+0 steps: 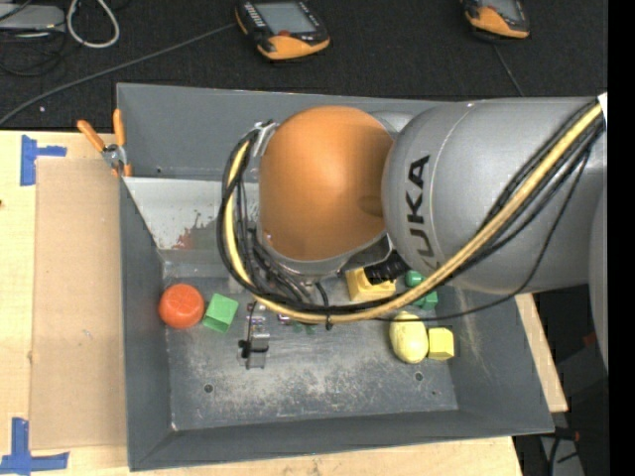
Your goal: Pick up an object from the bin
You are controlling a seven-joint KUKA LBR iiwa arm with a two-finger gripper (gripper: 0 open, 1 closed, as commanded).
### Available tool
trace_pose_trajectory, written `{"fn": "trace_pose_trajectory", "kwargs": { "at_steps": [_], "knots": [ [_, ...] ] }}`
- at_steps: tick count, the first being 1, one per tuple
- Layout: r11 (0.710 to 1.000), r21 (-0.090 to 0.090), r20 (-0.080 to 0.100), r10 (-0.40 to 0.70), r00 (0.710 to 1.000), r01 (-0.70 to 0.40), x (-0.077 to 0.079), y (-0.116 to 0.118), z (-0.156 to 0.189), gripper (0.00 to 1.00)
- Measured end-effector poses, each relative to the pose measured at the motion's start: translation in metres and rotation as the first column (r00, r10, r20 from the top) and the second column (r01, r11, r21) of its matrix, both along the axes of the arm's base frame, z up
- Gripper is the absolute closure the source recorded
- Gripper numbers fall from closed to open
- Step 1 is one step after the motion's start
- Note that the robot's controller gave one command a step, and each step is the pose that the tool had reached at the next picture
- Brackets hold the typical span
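My gripper (254, 347) reaches down below the arm's orange cover to the bin floor, left of centre. A small green cube (220, 312) lies just to its left, close but apart from it. Beyond the cube sits an orange round thing (182, 305) near the bin's left wall. Nothing shows in the gripper's grasp.
Right of centre lie a pale yellow rounded thing (407, 340) and a small yellow block (441, 343) side by side. A yellow and black object (369, 282) and green pieces (425, 294) are partly hidden under the arm. The arm covers the middle and right of the bin's back half.
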State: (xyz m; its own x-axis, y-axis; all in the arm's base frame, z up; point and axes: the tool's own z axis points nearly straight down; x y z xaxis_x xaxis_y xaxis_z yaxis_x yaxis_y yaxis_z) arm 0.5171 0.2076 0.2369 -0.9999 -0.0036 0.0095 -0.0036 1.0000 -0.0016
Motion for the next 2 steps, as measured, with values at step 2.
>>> {"fn": "trace_pose_trajectory", "kwargs": {
  "at_steps": [2],
  "knots": [
    [0.999, 0.0, 0.005, 0.032, 0.999, -0.032, 0.08, -0.024, -0.082, 0.0]
  ]
}}
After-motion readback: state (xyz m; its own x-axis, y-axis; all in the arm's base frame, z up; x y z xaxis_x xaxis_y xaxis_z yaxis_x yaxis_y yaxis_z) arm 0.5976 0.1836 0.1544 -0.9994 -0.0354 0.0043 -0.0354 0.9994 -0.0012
